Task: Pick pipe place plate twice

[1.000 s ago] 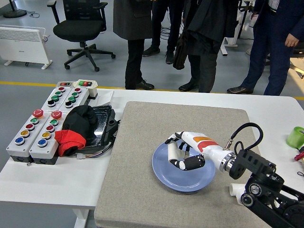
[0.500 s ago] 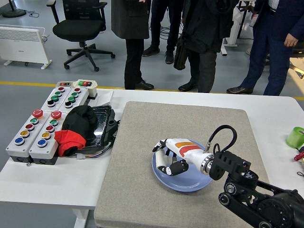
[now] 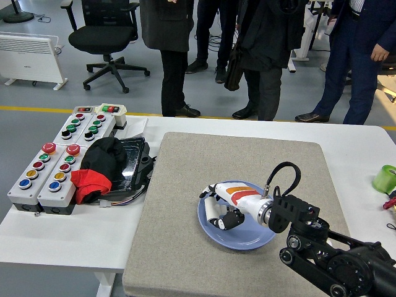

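A pale blue plate lies on the grey mat in the middle of the table. My right hand, white with orange and red stripes on its back, reaches in from the lower right and sits low over the plate's left part. Its fingers have opened around a short white pipe, which shows only partly between fingers and thumb. I cannot tell whether the pipe touches the plate. My left arm is out of view.
Four grey button boxes and a black and red cloth on a black tray fill the table's left. A green roll sits at the right edge. Several people stand beyond the far side.
My right hand has moved left and lower over the plate, and has opened around the white pipe. The forearm now covers the mat right of the plate, where a second white pipe piece showed.
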Controlling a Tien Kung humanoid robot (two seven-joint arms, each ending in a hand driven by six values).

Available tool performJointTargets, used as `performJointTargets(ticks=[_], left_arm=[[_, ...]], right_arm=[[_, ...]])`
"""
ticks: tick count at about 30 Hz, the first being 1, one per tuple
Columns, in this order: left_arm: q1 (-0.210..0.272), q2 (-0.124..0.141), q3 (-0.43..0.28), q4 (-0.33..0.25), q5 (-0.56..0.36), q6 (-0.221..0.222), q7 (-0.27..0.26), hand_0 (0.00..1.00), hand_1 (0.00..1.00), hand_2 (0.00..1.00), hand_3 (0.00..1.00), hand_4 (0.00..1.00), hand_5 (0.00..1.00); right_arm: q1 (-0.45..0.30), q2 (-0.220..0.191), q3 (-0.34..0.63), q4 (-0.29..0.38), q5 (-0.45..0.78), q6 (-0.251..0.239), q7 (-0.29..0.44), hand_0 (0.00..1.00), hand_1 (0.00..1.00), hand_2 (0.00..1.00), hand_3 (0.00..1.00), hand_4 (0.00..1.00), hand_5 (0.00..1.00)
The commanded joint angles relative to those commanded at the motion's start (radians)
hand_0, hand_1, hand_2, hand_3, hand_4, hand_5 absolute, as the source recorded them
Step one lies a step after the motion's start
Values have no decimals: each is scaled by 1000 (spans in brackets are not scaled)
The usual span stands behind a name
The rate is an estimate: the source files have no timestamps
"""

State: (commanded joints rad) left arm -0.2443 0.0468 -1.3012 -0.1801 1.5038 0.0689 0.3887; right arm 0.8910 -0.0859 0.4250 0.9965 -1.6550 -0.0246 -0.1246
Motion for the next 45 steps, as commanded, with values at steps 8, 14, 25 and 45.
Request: performJointTargets(ticks=[8, 14, 25, 45], left_arm=[[0, 0, 0, 0, -1, 1, 0, 723, 748, 700, 647, 402, 998], [-1, -1, 0, 0, 0, 1, 0, 723, 748, 701, 648, 402, 998], [-2, 0, -1, 0, 3, 2, 0, 723, 749, 702, 649, 400, 998], [-2, 3, -5, 0, 10, 5, 0, 723, 749, 702, 648, 397, 998]], right_arm=[[-4, -6, 25, 5, -7, 43, -18, 990, 917, 998, 958, 688, 281], [-15, -21, 69, 37, -8, 81, -22, 998, 931, 998, 983, 701, 290], [-30, -65, 179, 103, -36, 231, -68, 998, 935, 998, 993, 716, 310], [-230, -364, 468, 439, 36, 457, -132, 998, 934, 998, 998, 759, 365]])
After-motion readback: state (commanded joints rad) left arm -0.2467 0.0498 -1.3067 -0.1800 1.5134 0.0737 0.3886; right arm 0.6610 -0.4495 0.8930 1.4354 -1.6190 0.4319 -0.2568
